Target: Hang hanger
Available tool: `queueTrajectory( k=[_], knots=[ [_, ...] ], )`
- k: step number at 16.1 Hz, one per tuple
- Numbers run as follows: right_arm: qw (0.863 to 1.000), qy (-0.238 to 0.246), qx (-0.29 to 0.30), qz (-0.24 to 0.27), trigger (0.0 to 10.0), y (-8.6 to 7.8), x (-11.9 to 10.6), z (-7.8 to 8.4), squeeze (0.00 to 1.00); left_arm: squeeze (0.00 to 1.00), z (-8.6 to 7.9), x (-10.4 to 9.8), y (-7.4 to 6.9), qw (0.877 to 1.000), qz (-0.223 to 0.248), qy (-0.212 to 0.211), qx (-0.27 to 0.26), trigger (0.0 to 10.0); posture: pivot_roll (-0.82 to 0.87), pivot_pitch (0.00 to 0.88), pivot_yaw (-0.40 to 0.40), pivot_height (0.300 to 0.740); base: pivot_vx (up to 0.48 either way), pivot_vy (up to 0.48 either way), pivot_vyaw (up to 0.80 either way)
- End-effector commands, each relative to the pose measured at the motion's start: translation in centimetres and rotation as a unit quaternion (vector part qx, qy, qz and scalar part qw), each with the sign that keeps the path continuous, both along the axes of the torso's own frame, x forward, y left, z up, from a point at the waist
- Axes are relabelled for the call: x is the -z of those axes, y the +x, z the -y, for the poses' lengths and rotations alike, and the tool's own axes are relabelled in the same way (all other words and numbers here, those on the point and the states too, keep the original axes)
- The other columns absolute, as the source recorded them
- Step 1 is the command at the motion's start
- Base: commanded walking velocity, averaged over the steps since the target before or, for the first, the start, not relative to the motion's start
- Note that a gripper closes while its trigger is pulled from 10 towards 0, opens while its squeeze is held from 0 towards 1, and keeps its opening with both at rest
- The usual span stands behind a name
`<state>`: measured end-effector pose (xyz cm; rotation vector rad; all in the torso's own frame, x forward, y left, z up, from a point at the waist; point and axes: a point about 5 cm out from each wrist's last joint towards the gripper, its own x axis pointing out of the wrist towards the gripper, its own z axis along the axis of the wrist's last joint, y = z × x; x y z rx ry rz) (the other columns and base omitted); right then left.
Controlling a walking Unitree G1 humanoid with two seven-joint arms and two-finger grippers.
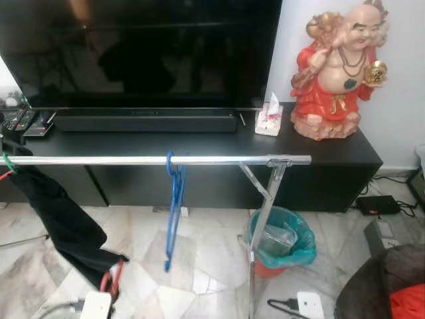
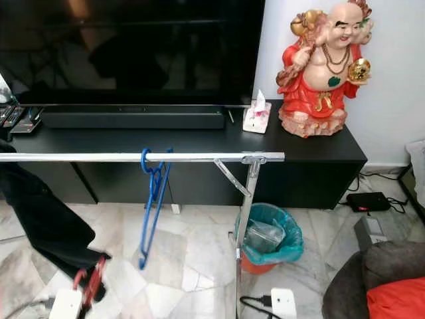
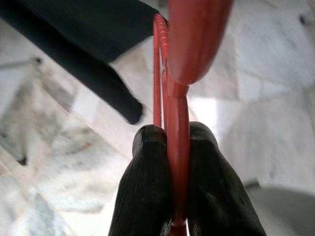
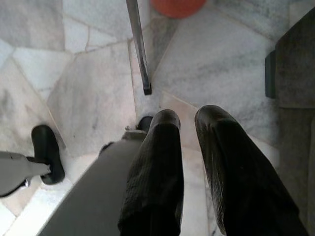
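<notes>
Under the rail point(image 1: 133, 160) we see a teal-lined bin point(image 1: 295, 249) holding clear plastic point(image 1: 277, 239). Low at our left, the left gripper point(image 3: 170, 140) is clamped on the red hanger point(image 3: 178, 123); the right gripper point(image 4: 188, 123) hangs narrowly parted, holding nothing.

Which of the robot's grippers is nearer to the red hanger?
The left. The left gripper is shut on the red hanger, low beside the black garment. The right gripper holds nothing and points at the marble floor near the rack's foot.
</notes>
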<state>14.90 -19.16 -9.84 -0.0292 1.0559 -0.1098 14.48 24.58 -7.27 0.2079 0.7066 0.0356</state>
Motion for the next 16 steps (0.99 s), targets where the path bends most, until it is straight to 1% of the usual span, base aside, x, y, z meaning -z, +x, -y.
queueTrajectory(
  k=[1, 2, 3, 4, 5, 6, 7, 8, 9, 10, 11, 12, 13, 14, 15, 16],
  knots=[
    [1.0, 0.001, -0.007, -0.007, 10.0, -0.6, 0.2, -0.2, 0.0, 0.0, 0.0, 0.6, -1.2, 0.999, -0.032, -0.002, 0.017, 10.0, -0.01, 0.0, 0.024, 0.74, 0.0, 0.0, 0.0],
    [1.0, 0.001, -0.009, -0.009, 10.0, -0.6, 0.3, -0.3, 0.0, 0.0, 0.1, 1.0, -2.1, 0.998, -0.052, -0.022, 0.02, 10.0, -0.01, 0.0, 0.024, 0.74, 0.0, 0.0, 0.0],
    [1.0, 0.002, -0.011, -0.01, 10.0, -0.6, 0.3, -0.5, 0.0, 0.0, 0.1, 1.4, -3.1, 0.995, -0.089, -0.021, 0.044, 10.0, 0.0, 0.0, 0.023, 0.74, 0.0, 0.0, 0.0],
    [1.0, 0.003, -0.014, -0.01, 10.0, -0.7, 0.4, -0.8, 0.0, 0.0, -0.3, 1.9, -4.6, 0.99, -0.126, -0.014, 0.056, 10.0, 0.0, 0.0, 0.023, 0.74, 0.0, 0.0, 0.0],
    [1.0, 0.005, -0.016, -0.011, 10.0, -0.8, 0.4, -1.3, 0.0, 0.0, -1.2, 2.1, -6.6, 0.987, -0.156, 0.008, 0.05, 10.0, 0.0, 0.0, 0.024, 0.74, 0.0, 0.0, 0.0],
    [1.0, 0.006, -0.021, -0.011, 10.0, -0.9, 0.5, -1.7, 0.0, 0.0, -1.8, 1.9, -6.9, 0.99, -0.14, 0.003, 0.021, 10.0, 0.0, 0.0, 0.024, 0.74, 0.0, 0.0, 0.0],
    [1.0, 0.007, -0.025, -0.01, 10.0, -0.9, 0.5, -2.1, 0.0, 0.0, -2.1, 1.6, -6.7, 0.994, -0.113, -0.007, -0.004, 10.0, 0.0, 0.0, 0.022, 0.74, 0.0, 0.0, 0.0],
    [1.0, 0.007, -0.027, -0.007, 10.0, -0.7, 0.5, -2.5, 0.0, 0.0, -2.4, 1.2, -6.2, 0.996, -0.081, -0.005, -0.02, 10.0, 0.0, 0.0, 0.022, 0.74, 0.0, 0.0, 0.0],
    [1.0, 0.007, -0.029, -0.004, 10.0, -0.5, 0.4, -2.7, 0.0, 0.0, -2.7, 0.9, -5.8, 0.998, -0.062, 0.004, -0.028, 10.0, 0.0, 0.0, 0.022, 0.74, 0.0, 0.0, 0.0],
    [0.999, 0.007, -0.031, -0.002, 10.0, -0.3, 0.4, -2.9, 0.0, 0.0, -2.7, 0.3, -4.2, 0.999, -0.028, 0.009, -0.028, 10.0, 0.0, 0.0, 0.022, 0.74, 0.0, 0.0, 0.0],
    [0.999, 0.006, -0.034, 0.0, 10.0, -0.2, 0.3, -3.1, 0.0, 0.0, -2.2, -0.8, -1.3, 0.999, 0.031, 0.012, -0.012, 10.0, -0.01, 0.0, 0.023, 0.74, 0.0, 0.0, 0.0],
    [0.999, 0.005, -0.034, 0.001, 10.0, -0.1, 0.3, -3.1, 0.0, 0.0, -2.0, -1.4, -0.4, 0.998, 0.063, 0.018, -0.007, 10.0, -0.01, 0.0, 0.024, 0.74, 0.0, 0.0, 0.0],
    [0.999, 0.003, -0.035, 0.002, 10.0, 0.1, 0.2, -3.1, 0.0, 0.0, -2.1, -2.1, 0.4, 0.995, 0.099, 0.025, -0.017, 10.0, -0.01, 0.0, 0.018, 0.74, 0.0, 0.0, 0.0],
    [0.999, 0.002, -0.036, 0.002, 10.0, 0.2, 0.2, -3.0, 0.0, 0.0, -2.2, -2.4, 0.9, 0.993, 0.112, 0.028, -0.019, 10.0, -0.01, 0.0, 0.018, 0.74, 0.0, 0.0, 0.0],
    [0.999, 0.001, -0.037, 0.003, 10.0, 0.4, 0.1, -2.9, 0.0, 0.0, -2.1, -3.0, 1.8, 0.99, 0.141, 0.02, -0.023, 10.0, -0.01, 0.0, 0.012, 0.74, 0.0, 0.0, 0.0],
    [0.999, 0.0, -0.038, 0.002, 10.0, 0.4, 0.1, -2.7, 0.0, 0.0, -1.1, -4.7, 4.5, 0.978, 0.206, 0.017, -0.006, 10.0, -0.01, 0.0, 0.011, 0.74, 0.0, 0.0, 0.0]
  ],
)
